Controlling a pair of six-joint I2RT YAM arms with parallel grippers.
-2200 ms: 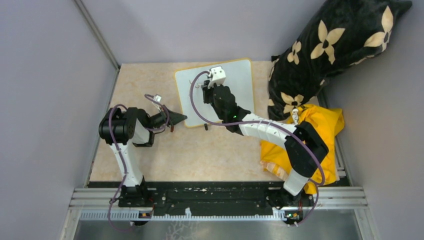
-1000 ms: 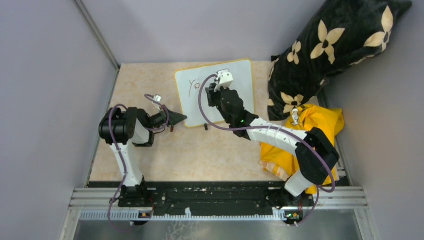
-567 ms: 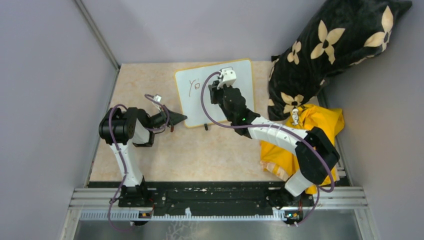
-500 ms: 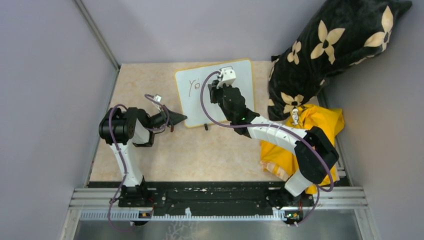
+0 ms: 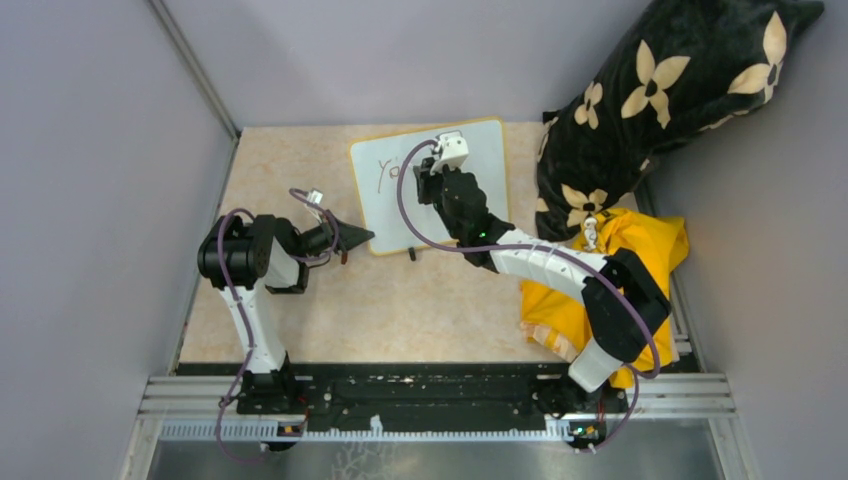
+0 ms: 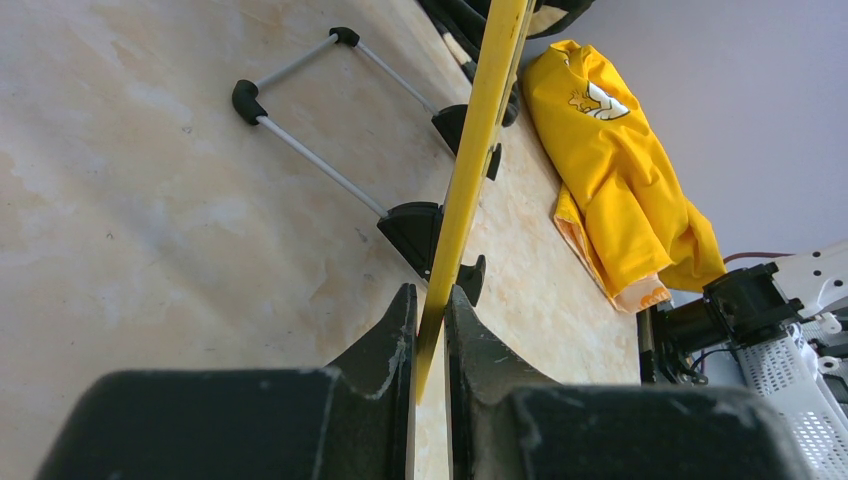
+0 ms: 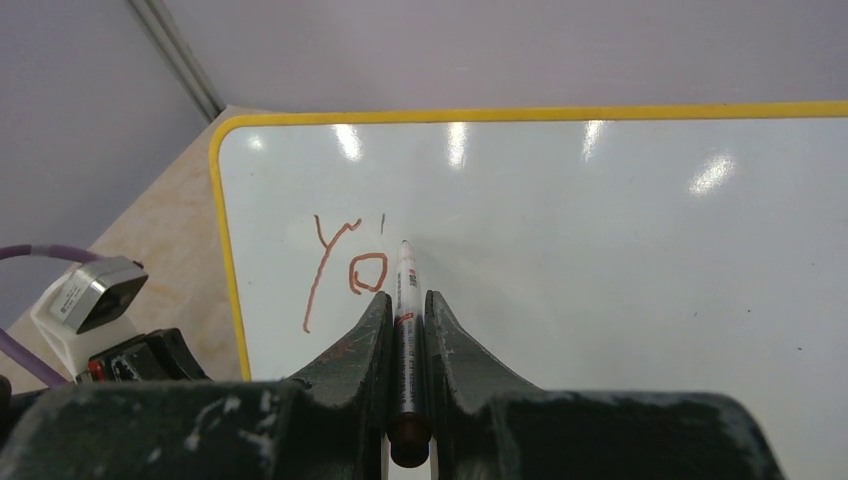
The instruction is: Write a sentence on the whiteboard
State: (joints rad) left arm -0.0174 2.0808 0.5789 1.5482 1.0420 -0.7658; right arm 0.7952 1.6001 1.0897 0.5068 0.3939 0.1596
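right gripper [image 7: 405, 302] nipped narrow on marker [image 7: 405, 285], lengthwise in its grip, tip forward | tip at whiteboard [image 7: 620, 250], just right of sentence [image 7: 350, 272] start "Yo" | blank board lies rightward | left gripper [image 6: 430, 296] pinches whiteboard's yellow edge

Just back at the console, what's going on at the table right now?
The right gripper is shut on a slim white marker, whose tip is at the small, glossy white rectangular whiteboard. Only the reddish-brown letters "Yo" and a short stroke beside them are written, near the board's left end, so the sentence is barely begun. The left gripper is clamped on the board's thin yellow frame, apparently steadying it.
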